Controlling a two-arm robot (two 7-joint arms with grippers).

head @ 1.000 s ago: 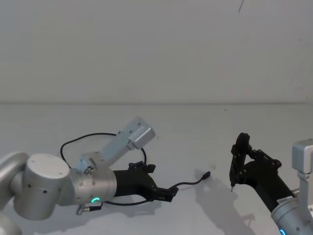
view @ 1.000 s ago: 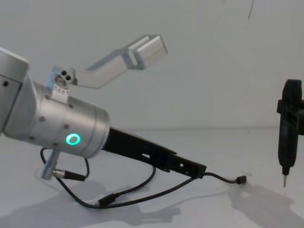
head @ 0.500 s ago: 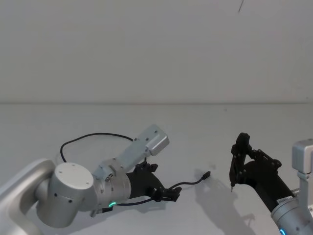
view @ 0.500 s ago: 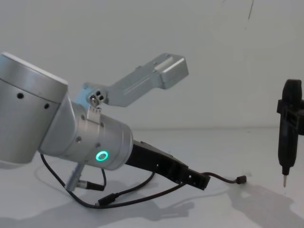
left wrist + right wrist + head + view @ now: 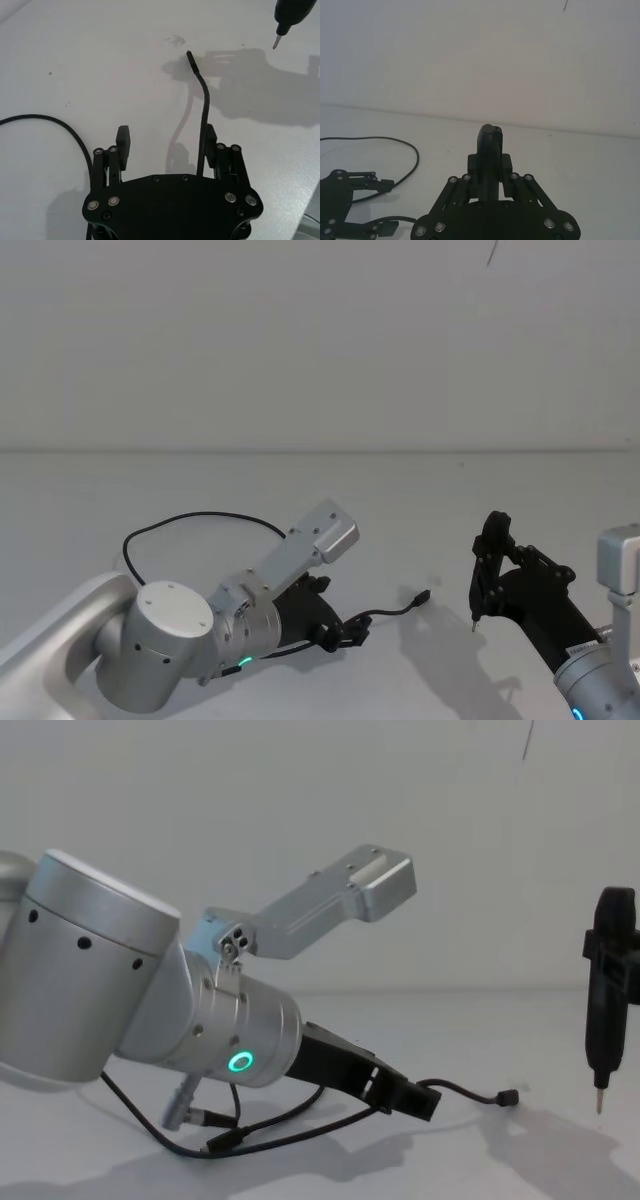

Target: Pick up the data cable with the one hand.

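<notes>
The data cable lies on the white table, looping at the left and ending in a small plug toward the middle. My left gripper is low over the cable's straight stretch. In the left wrist view the left gripper is open, and the cable runs between the fingers, close against one finger. From the chest view the left gripper sits just above the table with the cable coming out past its tip. My right gripper hangs at the right, shut on a black pen-shaped tool.
The pen-shaped tool points down with its metal tip above the table, to the right of the cable's plug. A short wire with a silver plug hangs from my left wrist. A pale wall stands behind the table.
My left arm's wrist and forearm have swung to the right and turned, while its fingertips stayed low by the cable. The right arm has not moved.
</notes>
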